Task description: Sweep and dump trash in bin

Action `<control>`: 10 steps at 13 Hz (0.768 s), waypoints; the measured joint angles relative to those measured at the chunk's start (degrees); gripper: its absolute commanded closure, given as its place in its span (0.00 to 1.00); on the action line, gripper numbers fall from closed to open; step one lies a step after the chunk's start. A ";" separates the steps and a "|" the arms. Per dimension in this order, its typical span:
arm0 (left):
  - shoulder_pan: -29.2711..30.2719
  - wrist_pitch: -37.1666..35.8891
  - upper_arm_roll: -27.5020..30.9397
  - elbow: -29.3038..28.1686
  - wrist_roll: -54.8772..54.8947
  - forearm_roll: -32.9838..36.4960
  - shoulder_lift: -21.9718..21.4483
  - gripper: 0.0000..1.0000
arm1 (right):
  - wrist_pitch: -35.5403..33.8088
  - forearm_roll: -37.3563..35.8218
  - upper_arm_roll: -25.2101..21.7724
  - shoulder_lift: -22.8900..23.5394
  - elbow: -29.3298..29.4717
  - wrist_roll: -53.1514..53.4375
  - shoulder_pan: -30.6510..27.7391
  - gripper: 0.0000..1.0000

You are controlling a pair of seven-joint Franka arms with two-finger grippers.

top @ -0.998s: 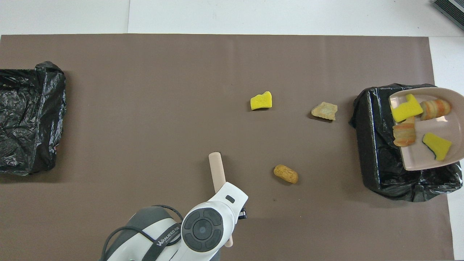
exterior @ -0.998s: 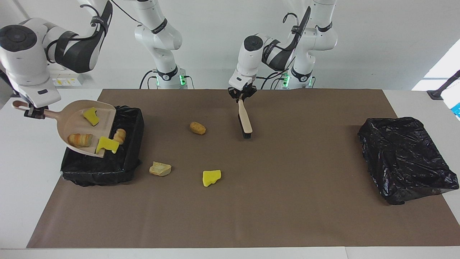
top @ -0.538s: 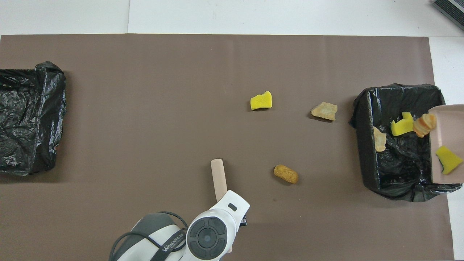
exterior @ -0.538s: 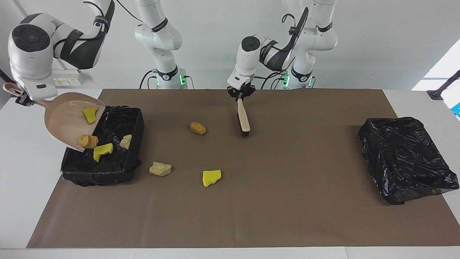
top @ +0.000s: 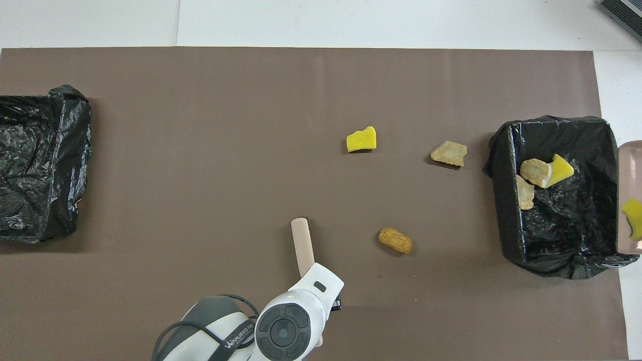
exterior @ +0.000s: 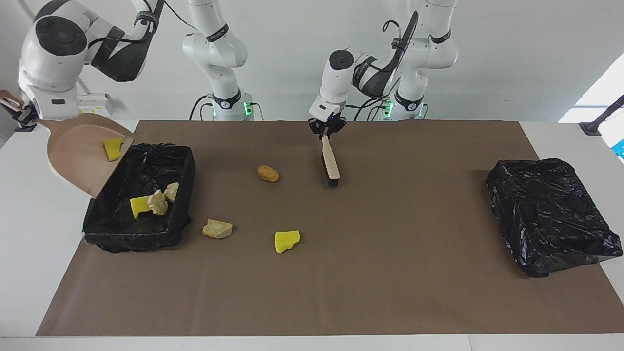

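The dustpan (exterior: pixel 80 153) is cut off at the overhead view's 3 o'clock edge, only a beige sliver (top: pixel 630 195) showing there. The right gripper (exterior: pixel 22 116), pinched on its handle, holds it steeply tilted over the outer rim of the black-bagged bin (exterior: pixel 97 233) at the right arm's end; that gripper is outside the overhead view. One yellow sponge piece (exterior: pixel 113 148) clings inside the pan. In the bin lie a yellow sponge scrap (exterior: pixel 138 204) and two tan bread lumps (exterior: pixel 159 203), partly overlapping and hard to separate.

The left gripper (exterior: pixel 326 130) is clamped on the handle of the beige brush (exterior: pixel 332 163), whose dark bristles rest on the brown mat (exterior: pixel 390 292); overhead, the arm's wrist hides the brush's handle end and the gripper. "WANJEED" can be read on the wrist's strap; further letters are illegible.

Loose on the mat: a brown lump (exterior: pixel 268 173) at the brush's 3 o'clock, a pale bread piece (exterior: pixel 217 228) and a yellow sponge (exterior: pixel 286 241). A second bagged bin (exterior: pixel 551 214) sits at the left arm's end, clipped by the overhead view's 9 o'clock edge.
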 measured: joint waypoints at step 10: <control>-0.08 3.40 0.14 -1.73 1.66 0.37 0.79 0.39 | -3.28 -5.29 0.13 -1.45 0.37 2.89 5.14 1.00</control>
